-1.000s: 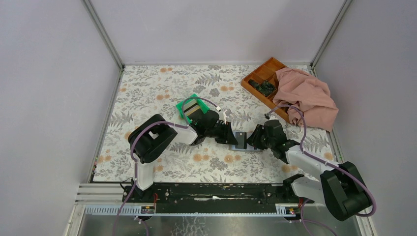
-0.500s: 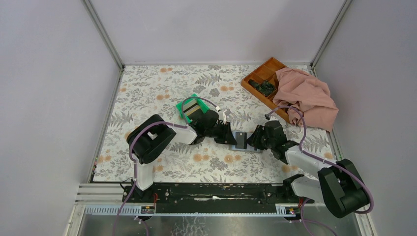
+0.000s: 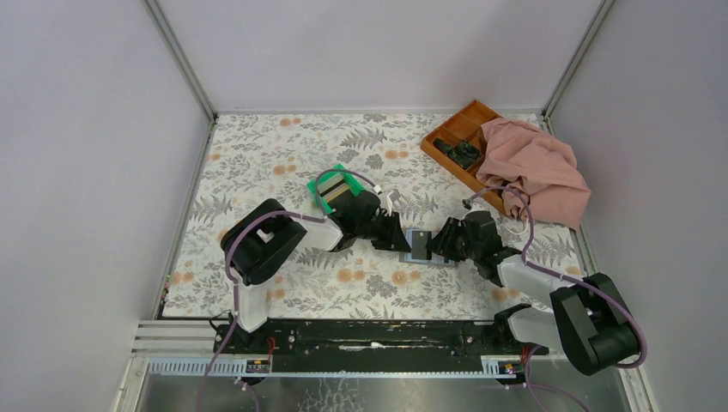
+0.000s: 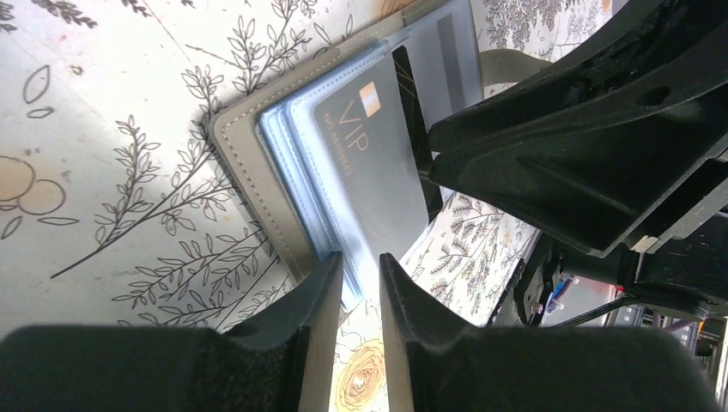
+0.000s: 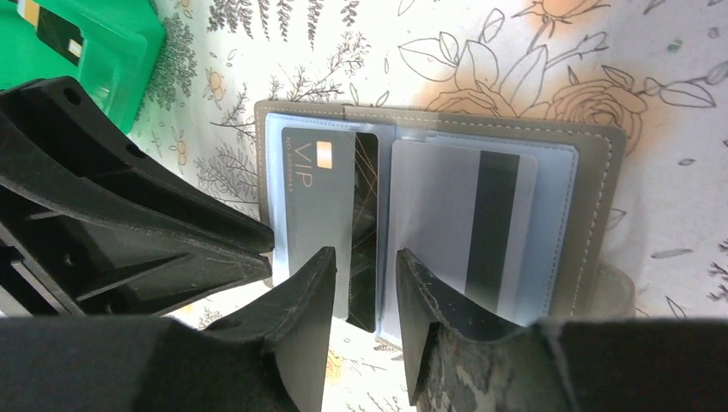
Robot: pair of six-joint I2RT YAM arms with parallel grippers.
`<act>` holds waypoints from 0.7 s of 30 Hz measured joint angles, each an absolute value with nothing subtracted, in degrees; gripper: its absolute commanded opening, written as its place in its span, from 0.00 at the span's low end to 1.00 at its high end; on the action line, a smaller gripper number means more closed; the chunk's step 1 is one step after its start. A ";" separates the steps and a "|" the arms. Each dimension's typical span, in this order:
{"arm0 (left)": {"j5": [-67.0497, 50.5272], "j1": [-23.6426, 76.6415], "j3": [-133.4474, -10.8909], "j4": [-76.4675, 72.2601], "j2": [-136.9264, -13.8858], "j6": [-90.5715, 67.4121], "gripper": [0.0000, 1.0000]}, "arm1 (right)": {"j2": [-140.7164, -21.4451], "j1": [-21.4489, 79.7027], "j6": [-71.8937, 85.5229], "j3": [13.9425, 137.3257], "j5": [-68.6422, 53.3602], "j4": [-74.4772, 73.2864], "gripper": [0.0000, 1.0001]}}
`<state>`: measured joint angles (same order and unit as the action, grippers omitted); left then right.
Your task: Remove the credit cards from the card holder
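Left hand (image 4: 359, 262) is part open at the left end of the card holder (image 4: 249, 163), pinning it open on the counter (image 4: 103, 129). Right hand (image 5: 365, 255) has edged in and loosened, its jaws apart astride the dark VIP card (image 5: 322, 197), so I judge a pull is near. The wrist views show the credit cards up close; overhead, the dark card shows too, in the light blue holder.

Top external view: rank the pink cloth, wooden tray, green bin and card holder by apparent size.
1. pink cloth
2. wooden tray, though the cloth covers part of it
3. green bin and card holder: they look alike and the arms hide part of each, so I won't rank them.
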<state>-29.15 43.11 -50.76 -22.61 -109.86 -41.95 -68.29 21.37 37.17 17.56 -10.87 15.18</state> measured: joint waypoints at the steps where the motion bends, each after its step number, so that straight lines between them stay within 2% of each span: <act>1: -29.10 42.96 -50.74 -22.31 -109.91 -41.98 0.29 | -68.69 21.15 37.17 17.47 -11.38 15.84 0.42; 7: -29.08 42.30 -50.81 -22.28 -110.41 -42.09 0.28 | -72.55 19.51 37.47 17.47 -15.16 20.73 0.42; 21: -30.85 41.91 -52.21 -22.28 -112.05 -43.09 0.27 | -72.62 17.19 38.19 14.02 -21.04 26.98 0.30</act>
<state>-30.85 41.91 -52.21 -22.28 -112.05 -43.09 -72.62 17.19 38.20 14.02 -21.04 26.98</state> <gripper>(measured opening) 0.276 0.325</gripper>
